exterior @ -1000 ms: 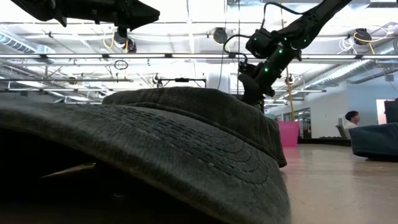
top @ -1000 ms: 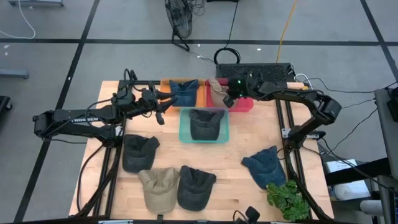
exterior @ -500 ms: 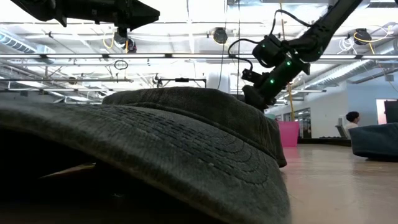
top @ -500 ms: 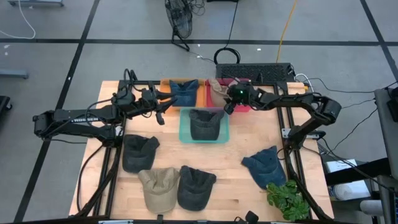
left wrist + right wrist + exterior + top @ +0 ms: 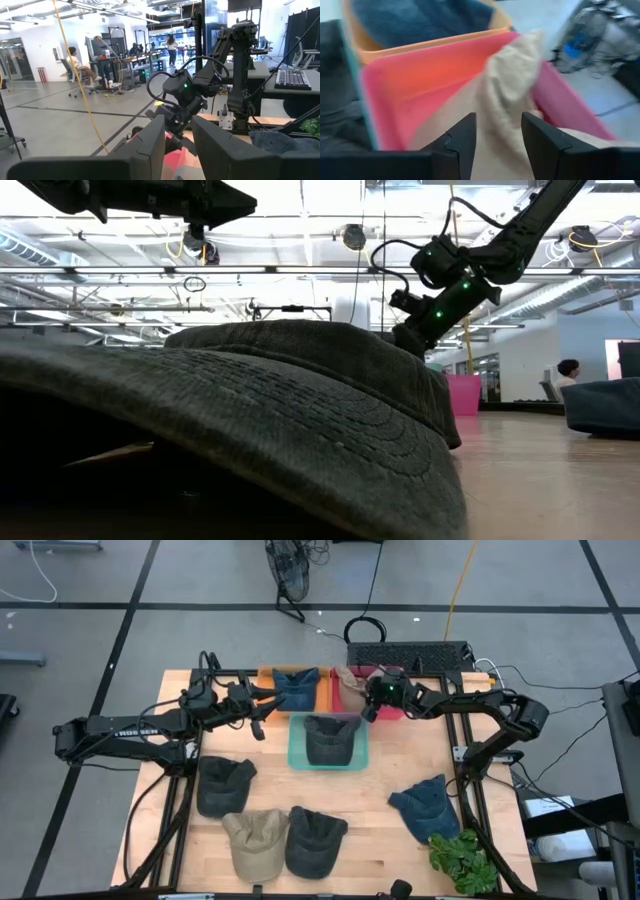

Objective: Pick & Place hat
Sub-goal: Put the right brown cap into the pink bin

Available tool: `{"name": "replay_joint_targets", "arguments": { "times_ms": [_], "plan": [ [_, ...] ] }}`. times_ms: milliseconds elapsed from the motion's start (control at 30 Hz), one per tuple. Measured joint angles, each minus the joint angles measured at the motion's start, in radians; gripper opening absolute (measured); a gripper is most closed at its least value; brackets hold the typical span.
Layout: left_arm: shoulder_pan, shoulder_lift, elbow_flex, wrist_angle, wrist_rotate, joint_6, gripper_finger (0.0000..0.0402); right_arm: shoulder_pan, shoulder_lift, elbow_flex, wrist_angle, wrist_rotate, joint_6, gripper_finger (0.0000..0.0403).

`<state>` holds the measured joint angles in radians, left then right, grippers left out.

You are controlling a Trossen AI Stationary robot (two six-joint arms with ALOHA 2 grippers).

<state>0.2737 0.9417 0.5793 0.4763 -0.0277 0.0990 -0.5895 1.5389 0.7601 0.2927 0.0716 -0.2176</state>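
A tan hat (image 5: 512, 85) lies bunched in the pink bin (image 5: 420, 95) at the table's far side, part of it draped over the bin's far rim (image 5: 348, 675). My right gripper (image 5: 495, 122) hovers open just over it, slanting down, one finger on each side of the cloth. My left gripper (image 5: 262, 710) hangs open and empty (image 5: 178, 125) above the table, left of the bins. A blue hat (image 5: 297, 688) fills the orange bin, and a dark hat (image 5: 328, 738) the teal bin. My right gripper has the tan hat's cloth (image 5: 496, 150) running between its open fingers. I cannot tell whether either finger touches it. The hat rests in the pink bin.
Loose hats lie on the near half of the table: dark (image 5: 224, 785), tan (image 5: 257, 840), dark (image 5: 315, 838) and blue (image 5: 425, 805). A plant (image 5: 462, 860) stands at the near right corner. One dark hat (image 5: 300, 410) lies right before the low camera.
My right gripper has sunk toward the pink bin and tipped its nose downward, and is still moving slowly. The left arm has kept still.
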Motion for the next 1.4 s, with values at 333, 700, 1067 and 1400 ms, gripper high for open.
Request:
{"name": "replay_joint_targets", "arguments": {
  "times_ms": [333,700,1067,1400],
  "plan": [
    [-0.001,0.0,0.0,0.0,0.0,0.001,0.0111,0.014,0.068,0.001,0.015,0.04,0.026,0.0134],
    [0.0,0.0,0.0,-0.01,-0.001,0.008,0.0111,0.006,0.075,0.001,0.04,0.189,-0.001,0.0129],
    [0.0,0.0,0.0,-0.01,-0.001,0.011,0.0111,0.004,0.074,0.001,-0.041,0.008,0.049,0.0087],
    [0.0,0.0,0.0,-0.01,-0.001,0.009,0.0111,-0.039,0.075,0.001,-0.06,0.11,0.077,0.0058]
  ]
}}
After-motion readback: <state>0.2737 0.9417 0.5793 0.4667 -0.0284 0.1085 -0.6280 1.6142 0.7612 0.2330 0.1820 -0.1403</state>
